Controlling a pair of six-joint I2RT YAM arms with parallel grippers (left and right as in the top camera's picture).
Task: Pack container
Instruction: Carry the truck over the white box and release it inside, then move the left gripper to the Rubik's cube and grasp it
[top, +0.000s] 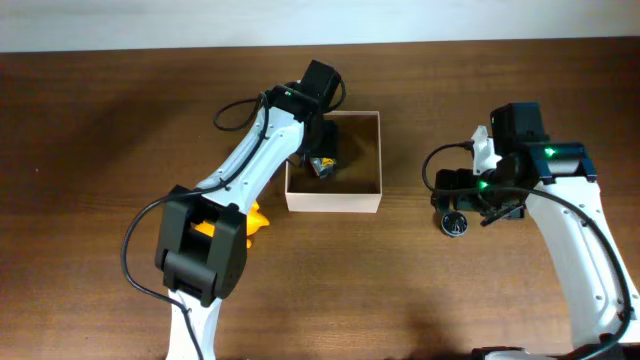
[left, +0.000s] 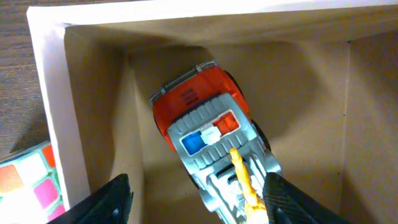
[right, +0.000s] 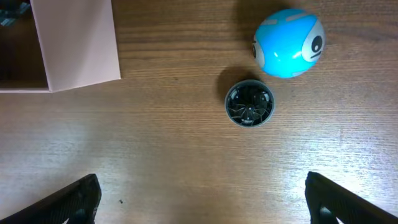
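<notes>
The container (top: 332, 202) is a square shallow box with white walls and a tan inside, at the table's middle. An orange and grey toy truck (left: 208, 134) lies in it; it also shows in the overhead view (top: 322, 166). My left gripper (left: 199, 208) is open inside the container, with the truck's rear end between its fingers and close to the right finger. My right gripper (right: 202, 208) is open and empty over bare table, right of the container's corner (right: 74, 43). A blue ball (right: 288, 42) and a small black round toy (right: 249, 102) lie ahead of it.
A yellow toy (top: 260, 220) lies left of the container, partly under my left arm. A multicoloured cube (left: 25, 183) sits just outside the container's left wall. The black round toy (top: 455, 222) lies by my right arm (top: 560, 200).
</notes>
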